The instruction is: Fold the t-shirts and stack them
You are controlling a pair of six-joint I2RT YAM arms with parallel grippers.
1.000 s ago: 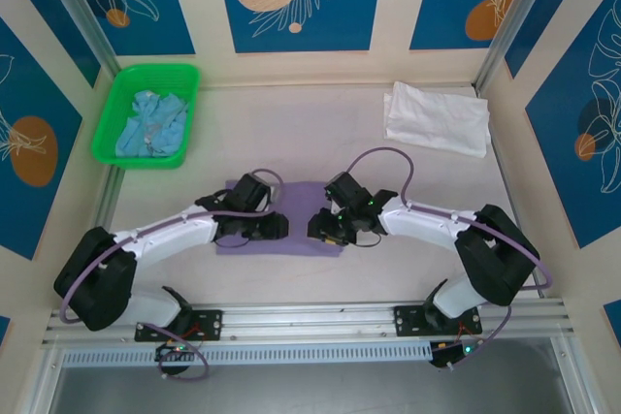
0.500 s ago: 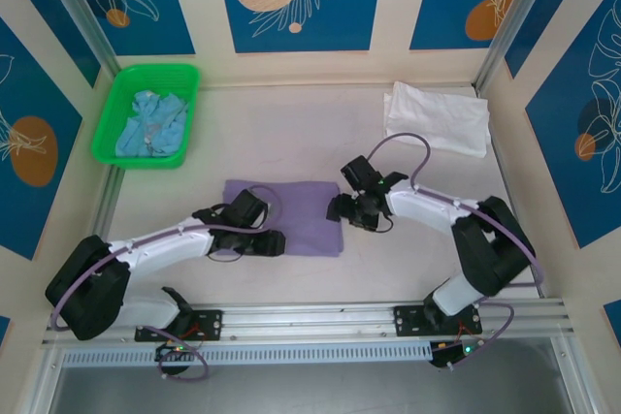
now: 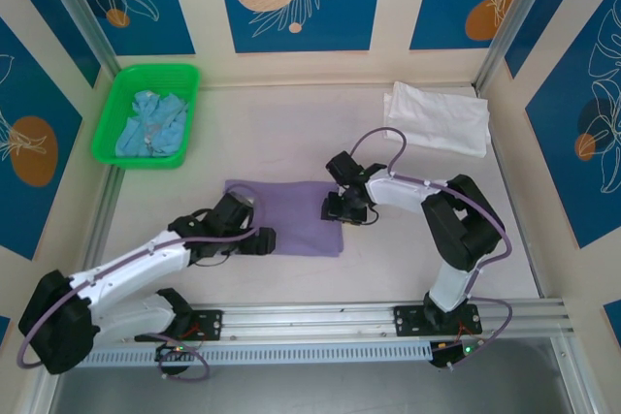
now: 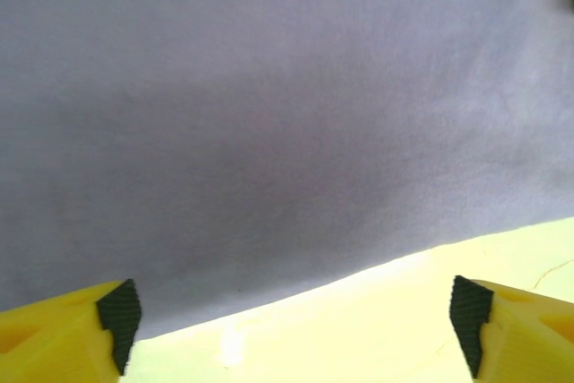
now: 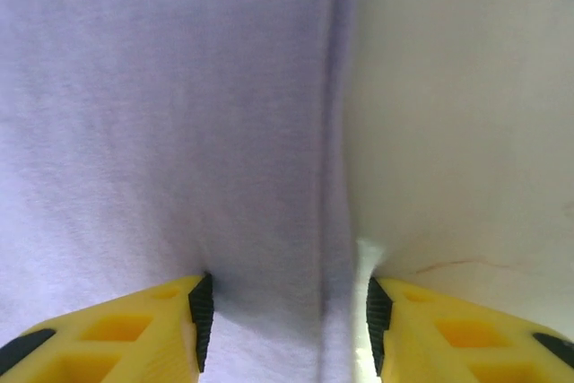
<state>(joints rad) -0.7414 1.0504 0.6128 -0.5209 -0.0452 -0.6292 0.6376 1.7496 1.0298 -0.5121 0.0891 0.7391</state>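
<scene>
Your left fingers [image 4: 115, 313] are hanging wide apart over the folded lavender t-shirt [image 3: 296, 218] at mid-tabletop [image 3: 291, 133]. Your right fingers [image 5: 199, 316], half-spread, are straddling its right edge, and closing there could be dragging the fold open.

Lavender t-shirt [image 4: 269, 114] covers top & mid of view, flat, smooth. Its near edge runs diag, low at L, higher at R. Below it: bare pale table [image 4: 377, 329]. Left gripper [image 4: 294, 311] w/ yellow fingers, black pads [image 4: 118, 311], at btm corners, wide apart, nothing btwn them.
</scene>
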